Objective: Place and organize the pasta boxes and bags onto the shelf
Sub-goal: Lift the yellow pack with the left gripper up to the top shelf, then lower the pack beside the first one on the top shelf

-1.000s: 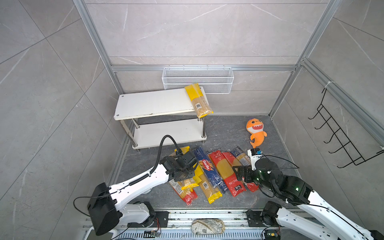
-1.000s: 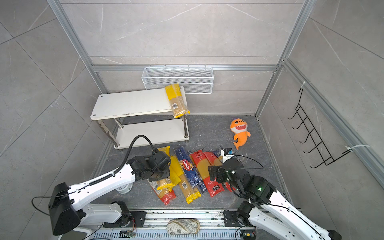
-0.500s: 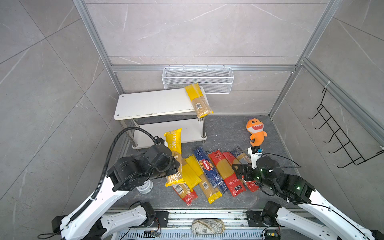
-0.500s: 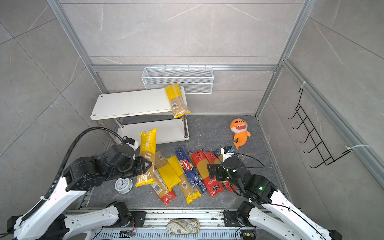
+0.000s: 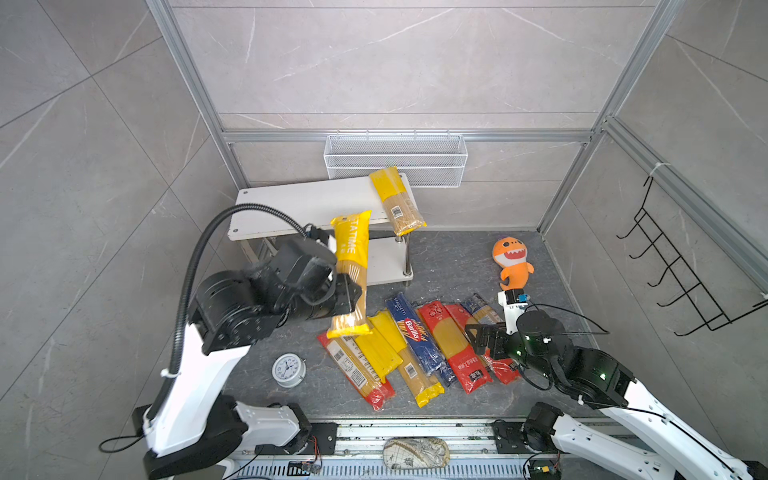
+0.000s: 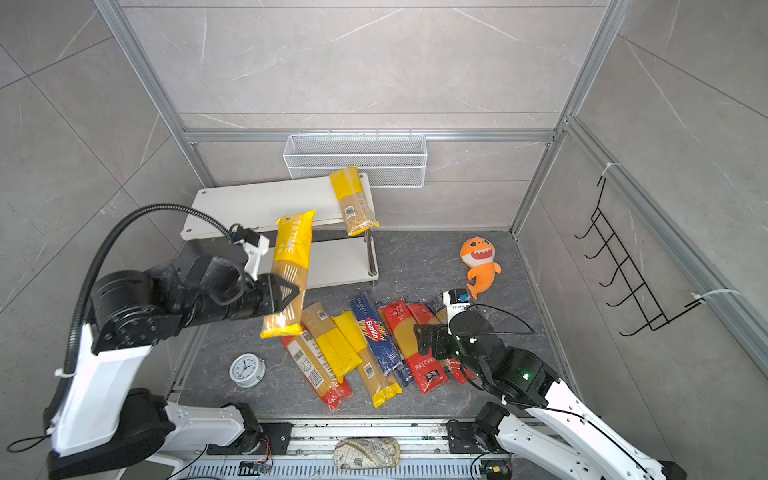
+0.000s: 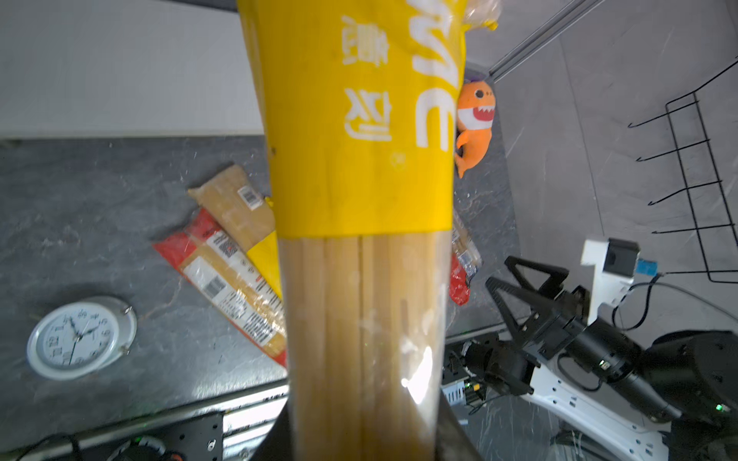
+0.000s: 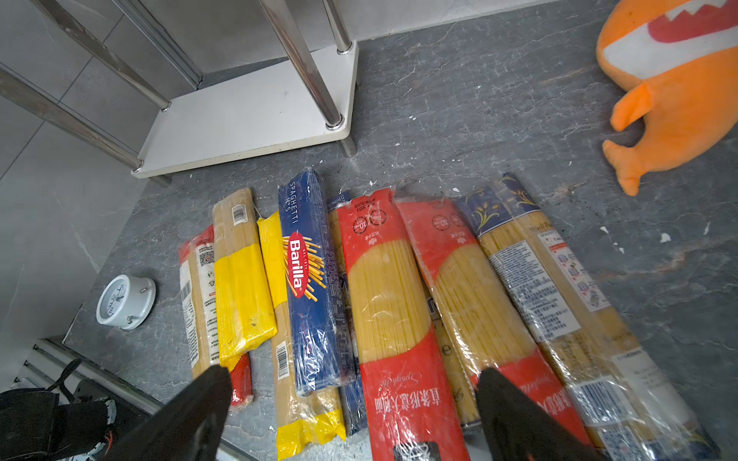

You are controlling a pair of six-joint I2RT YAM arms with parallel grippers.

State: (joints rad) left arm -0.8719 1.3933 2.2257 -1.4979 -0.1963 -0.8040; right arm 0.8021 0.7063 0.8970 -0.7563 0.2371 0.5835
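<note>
A yellow-ended spaghetti pack (image 5: 351, 266) is held roughly level in mid-air. The left fingers (image 5: 352, 293) are clamped on its clear near half from the side. Its yellow far end is in front of the shelf (image 5: 291, 203), and its near end hangs high above the row of packs (image 5: 376, 353) on the dark desk (image 5: 457, 257).

On the shelf's top board, a second yellow-ended pack (image 5: 397, 199) lies at the right end, its clear end jutting past the front edge.

The row lies side by side on the desk and includes a blue Barilla pack (image 5: 415, 336) and red-ended packs (image 8: 393, 303). The right fingers (image 8: 191, 411) hover spread wide apart, gripping nothing, over the near ends of the red-ended packs.

A white clock (image 5: 288, 370) lies left of the row. An orange plush shark (image 5: 513, 262) sits beyond it to the right, and a wire basket (image 5: 395, 160) hangs on the back wall.
</note>
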